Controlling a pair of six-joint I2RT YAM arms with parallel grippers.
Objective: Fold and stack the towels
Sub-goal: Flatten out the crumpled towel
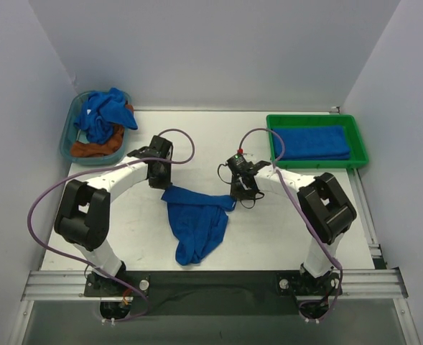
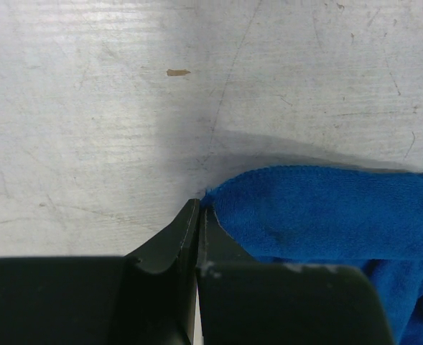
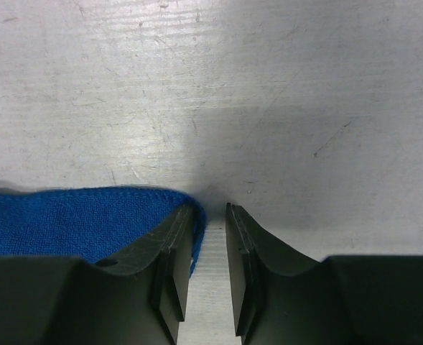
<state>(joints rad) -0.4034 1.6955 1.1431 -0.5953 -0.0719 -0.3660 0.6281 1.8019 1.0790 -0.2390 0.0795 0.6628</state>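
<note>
From above, one blue towel lies crumpled in the middle of the bench. Its far edge stretches between the two arms and the rest trails toward the near side. The left fingers sit at its far left corner and the right fingers at its far right corner, but this view is too distant to show either grip. The left wrist view shows it: the left fingers are pressed together with no gap, pinching the towel by its corner just above the scratched bench. In the right wrist view the right fingers stand narrowly apart, with bare bench showing through the gap. The towel's edge lies against the outer side of one finger and wraps its tip, not clamped. Only the overhead view takes in the rest: a green tray at the far right holding a folded towel, and a bin at the far left with a heap of towels on top of an orange-brown cloth.
</note>
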